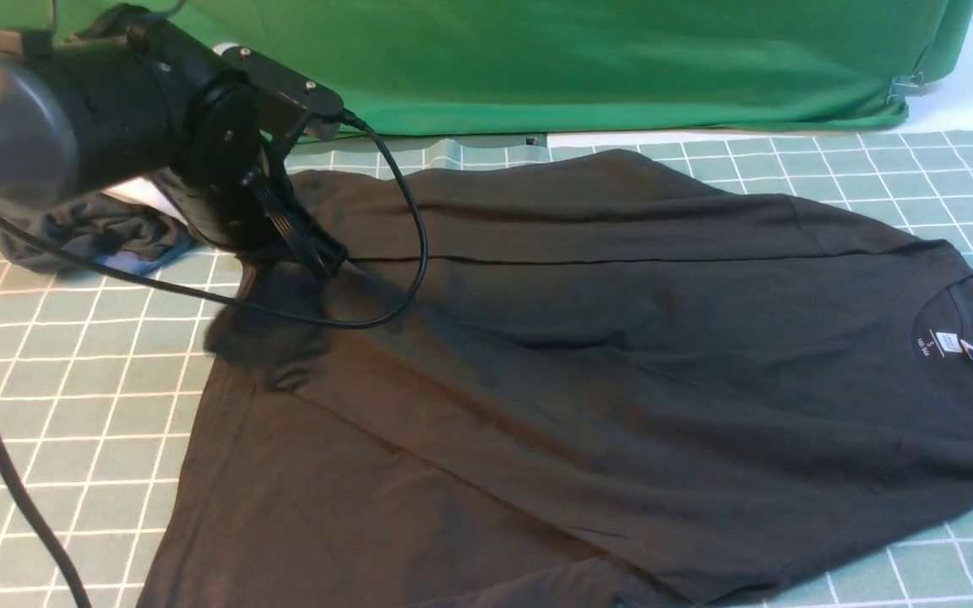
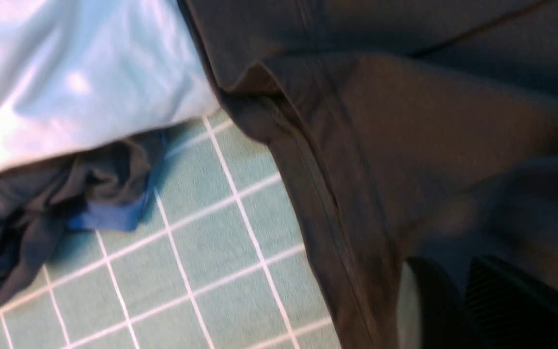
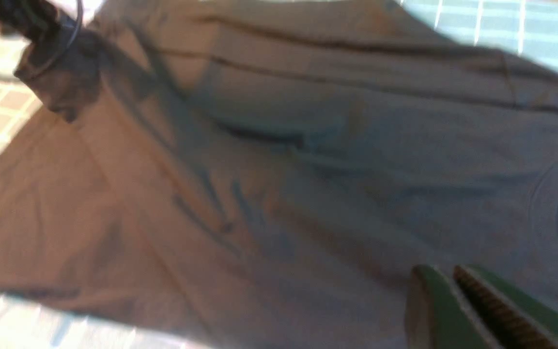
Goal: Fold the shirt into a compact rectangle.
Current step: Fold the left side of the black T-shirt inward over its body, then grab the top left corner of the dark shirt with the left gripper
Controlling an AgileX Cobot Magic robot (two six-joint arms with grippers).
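Item: one black shirt (image 1: 588,338), spread flat on the green gridded tabletop (image 1: 73,405). Its long axis runs from the white neck label (image 1: 947,342) away to the hem. Reference mark for this entry: that neck label. My left fingers (image 1: 317,249) are at the hem end, as far from the label as the cloth reaches, raised over the corner on the side away from me. Whether they grip the fabric or have let go I cannot tell, as dark cloth crowds them in the left wrist view. My right fingers (image 3: 429,300) show only in the right wrist view. They hover over the body of the shirt near the label, drawn almost together with nothing between them. Also present: a bundle of grey, white and blue garments (image 1: 98,232) beyond the hem, well apart from the label. Assessment: the hem belongs to my left arm and the label end to my right, so any fold should follow that axis.
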